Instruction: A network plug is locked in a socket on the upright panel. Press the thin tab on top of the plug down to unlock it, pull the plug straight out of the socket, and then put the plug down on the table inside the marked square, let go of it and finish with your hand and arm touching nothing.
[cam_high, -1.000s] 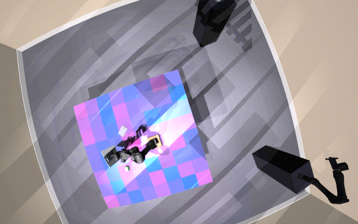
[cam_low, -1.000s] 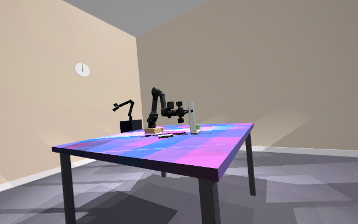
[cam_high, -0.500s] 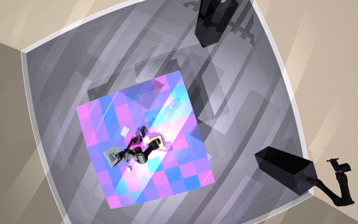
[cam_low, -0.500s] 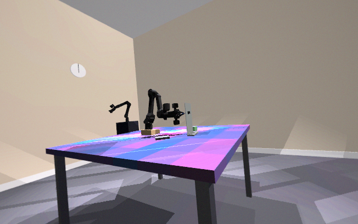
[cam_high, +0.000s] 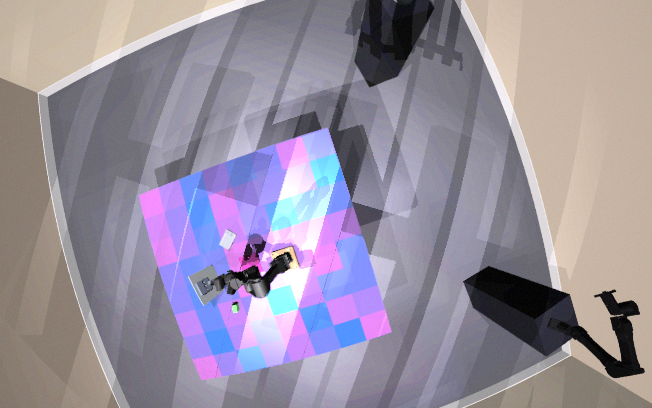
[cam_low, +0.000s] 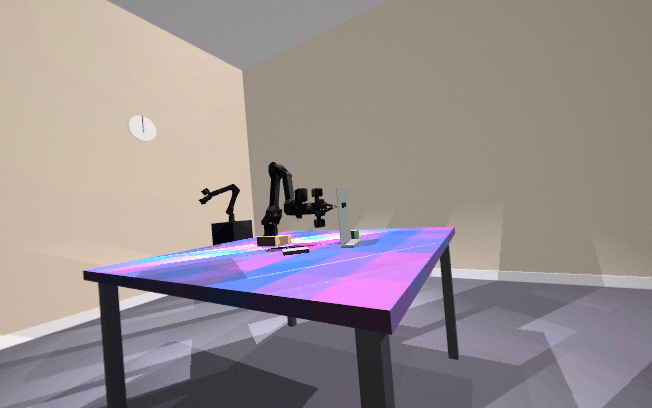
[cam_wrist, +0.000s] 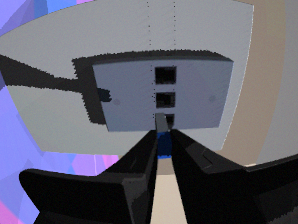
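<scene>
The grey upright panel (cam_high: 204, 286) (cam_low: 344, 222) (cam_wrist: 127, 102) stands on a flat base. In the wrist view it shows an upper socket (cam_wrist: 165, 75), a middle socket (cam_wrist: 165, 100) and a lower one partly hidden by the plug. My gripper (cam_low: 332, 206) (cam_wrist: 162, 135) is shut on the blue plug (cam_wrist: 164, 146), level in front of the panel. The plug's thin grey tab (cam_wrist: 160, 121) points toward the panel. The plug looks out of the socket, with a small gap from panel to fingertips. I cannot make out the marked square surely; a magenta patch (cam_high: 248, 263) lies beside the arm.
A small green block (cam_high: 235, 307) (cam_low: 355, 234) stands near the panel. A flat white box (cam_high: 228, 239) (cam_low: 296, 250) lies on the table on the panel's other side. The arm stands on a wooden base (cam_high: 293, 251) (cam_low: 266, 241). Another arm (cam_high: 622, 340) (cam_low: 233, 200) is away from the table.
</scene>
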